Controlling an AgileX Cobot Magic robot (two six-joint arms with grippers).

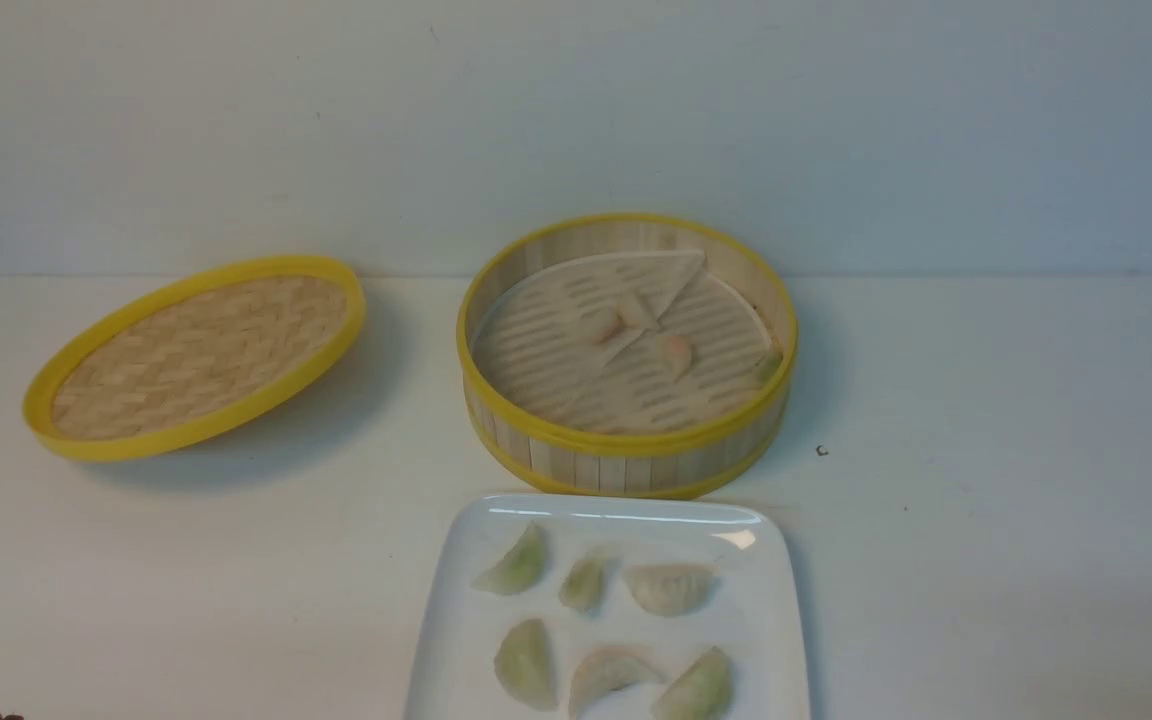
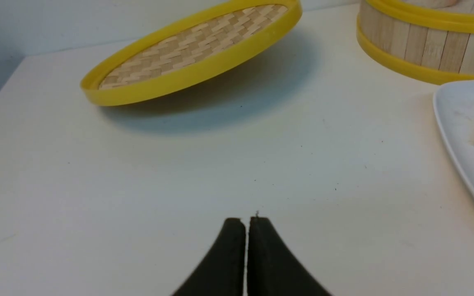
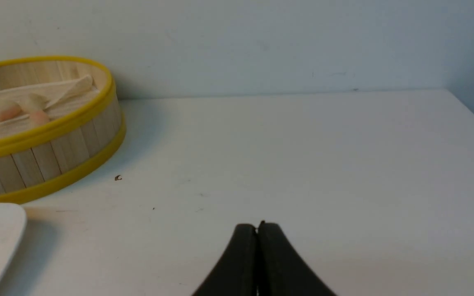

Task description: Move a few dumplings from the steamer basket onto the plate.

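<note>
The steamer basket [image 1: 626,442] stands at the middle back of the table, its pale liner partly folded over. Inside lie three pinkish dumplings [image 1: 676,352] and a greenish one [image 1: 768,365] by the right wall. The white plate [image 1: 761,610] sits just in front of the basket and carries several dumplings [image 1: 516,566], green and pale. My left gripper [image 2: 246,220] is shut and empty, low over bare table to the left of the plate [image 2: 463,135]. My right gripper [image 3: 257,225] is shut and empty, over the table right of the basket [image 3: 56,152]. Neither gripper shows in the front view.
The flat woven lid [image 1: 201,355] with a yellow rim rests tilted at the back left, its right side raised. A tiny dark speck [image 1: 821,451] lies right of the basket. A wall runs along the table's back edge.
</note>
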